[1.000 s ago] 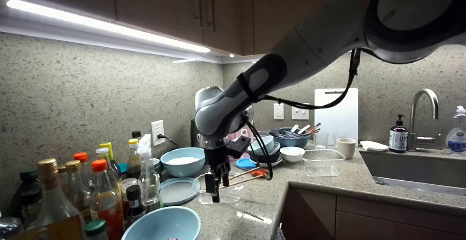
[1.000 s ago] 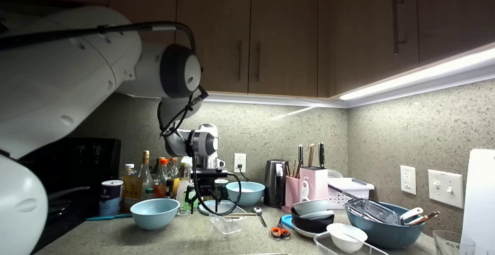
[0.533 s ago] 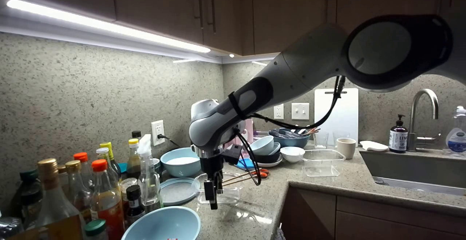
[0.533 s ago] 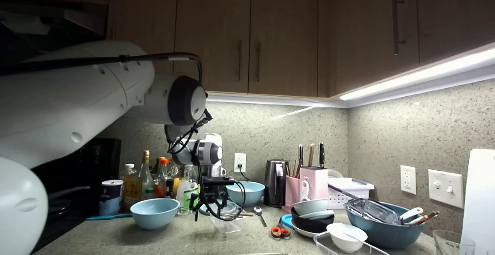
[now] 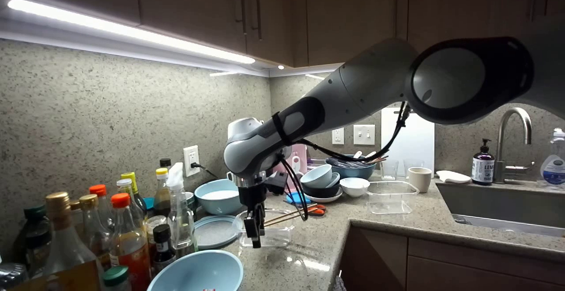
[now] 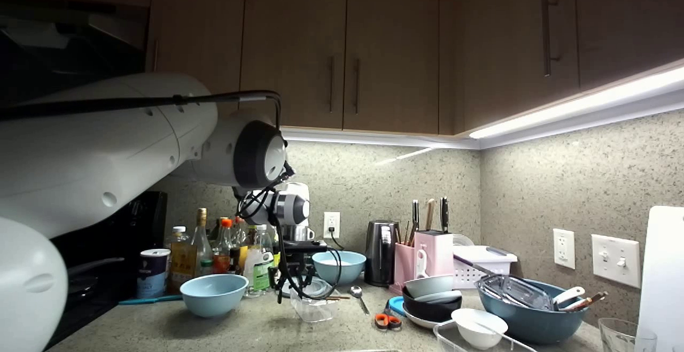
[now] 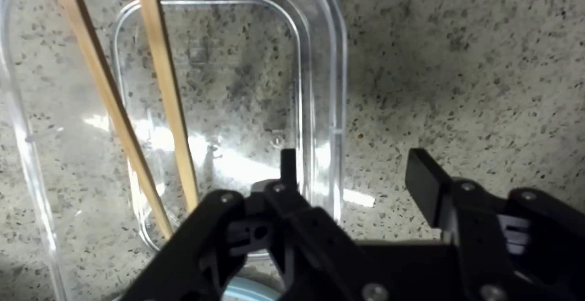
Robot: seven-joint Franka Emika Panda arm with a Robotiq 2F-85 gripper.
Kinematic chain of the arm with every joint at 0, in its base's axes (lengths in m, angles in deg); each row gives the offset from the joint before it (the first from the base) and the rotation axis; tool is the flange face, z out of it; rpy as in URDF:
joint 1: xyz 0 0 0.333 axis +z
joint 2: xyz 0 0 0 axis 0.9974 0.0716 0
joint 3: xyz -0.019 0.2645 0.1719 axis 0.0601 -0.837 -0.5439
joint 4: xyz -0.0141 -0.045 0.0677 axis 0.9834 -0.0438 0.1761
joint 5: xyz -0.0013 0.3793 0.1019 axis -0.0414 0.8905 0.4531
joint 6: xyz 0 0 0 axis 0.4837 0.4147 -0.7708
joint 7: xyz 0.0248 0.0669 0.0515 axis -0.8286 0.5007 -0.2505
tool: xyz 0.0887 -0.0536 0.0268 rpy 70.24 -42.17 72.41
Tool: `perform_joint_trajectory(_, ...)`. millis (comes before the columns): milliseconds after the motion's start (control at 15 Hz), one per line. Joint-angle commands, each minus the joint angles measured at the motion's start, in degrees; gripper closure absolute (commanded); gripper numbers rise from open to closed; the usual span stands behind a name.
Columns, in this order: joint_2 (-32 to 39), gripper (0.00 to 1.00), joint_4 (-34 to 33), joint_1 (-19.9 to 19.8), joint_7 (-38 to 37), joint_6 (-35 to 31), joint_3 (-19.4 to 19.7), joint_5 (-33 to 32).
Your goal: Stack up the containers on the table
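Observation:
My gripper (image 7: 355, 168) is open and empty over a clear rectangular container (image 7: 327, 123). In the wrist view the container's right wall lies between the fingertips; I cannot tell whether they touch it. This container also shows in both exterior views (image 5: 278, 239) (image 6: 315, 312). A pale blue bowl (image 5: 201, 271) stands in front, a second blue bowl (image 5: 220, 198) at the back. A tilted stack of pale bowls (image 6: 429, 286) rests in a dark bowl (image 6: 433, 309). A white bowl (image 6: 479, 329) and another clear container (image 5: 393, 200) are beside it. The table (image 5: 304, 247) is speckled stone.
Chopsticks (image 7: 167, 86) lie across the clear container. A round pale blue lid (image 5: 216, 232) lies behind it. Bottles (image 5: 128, 224) crowd the wall side. Orange scissors (image 6: 387, 321), a spoon (image 6: 359, 298), a kettle (image 6: 380, 253) and a large utensil-filled bowl (image 6: 534, 314) stand or lie around.
The arm has sunk and the gripper has shifted slightly, left in an exterior view and right in an exterior view. It dipped, then rose a little. The containers have not moved.

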Motion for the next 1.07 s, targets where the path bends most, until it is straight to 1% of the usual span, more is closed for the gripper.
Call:
perform_joint_trajectory(0,0.69,0.65,-2.9,-0.01,1.83,2.0,-0.24,-0.13)
perform_joint_trajectory(267,0.26,0.92,-3.53,-0.59,2.27,2.03,-0.58,0.55)
perform_joint_trajectory(333,0.26,0.96,-3.67,-0.69,2.35,1.92,-0.62,0.64)
perform_joint_trajectory(533,0.49,1.0,-4.45,-0.78,1.99,2.52,-0.43,0.73)
perform_joint_trajectory(600,0.5,0.96,-4.7,-0.39,1.76,3.29,0.08,0.05)
perform_joint_trajectory(667,0.68,0.67,-5.11,0.17,0.78,4.7,0.83,-0.65)
perform_joint_trajectory(733,0.21,0.92,-4.02,-0.03,0.0,2.3,0.35,0.11)
perform_joint_trajectory(800,0.23,0.85,-4.09,0.01,-0.02,3.08,0.54,0.06)
perform_joint_trajectory(867,0.25,0.54,-4.09,0.03,-0.03,3.32,0.65,0.03)
perform_joint_trajectory(1000,1.33,0.42,-4.66,-0.04,0.0,3.58,0.78,0.06)
